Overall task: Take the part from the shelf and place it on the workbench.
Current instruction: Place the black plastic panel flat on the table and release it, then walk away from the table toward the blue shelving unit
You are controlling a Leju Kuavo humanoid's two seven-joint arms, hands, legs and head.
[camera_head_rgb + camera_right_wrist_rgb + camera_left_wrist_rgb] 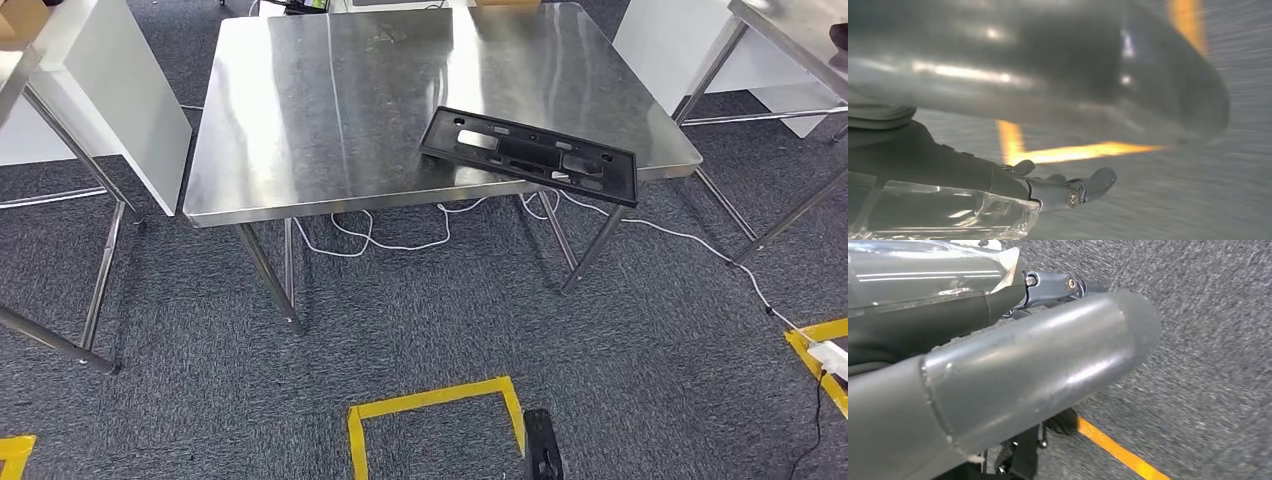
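The black flat part [530,155], a long frame with cut-outs, lies on the steel workbench [330,110] at its front right corner, one end sticking out over the edge. Neither hand is near it. My left hand [1038,355] hangs over the grey carpet, thumb and fingers [1058,287] stretched out with nothing between them. My right hand [1048,75] also hangs above the carpet, blurred, and its fingers [1073,187] are extended and hold nothing.
Steel-legged tables with white panels stand at the left [90,110] and right [790,50]. A white cable [400,240] trails on the carpet under the workbench towards a power strip [830,355]. Yellow tape [430,405] marks a square on the floor in front.
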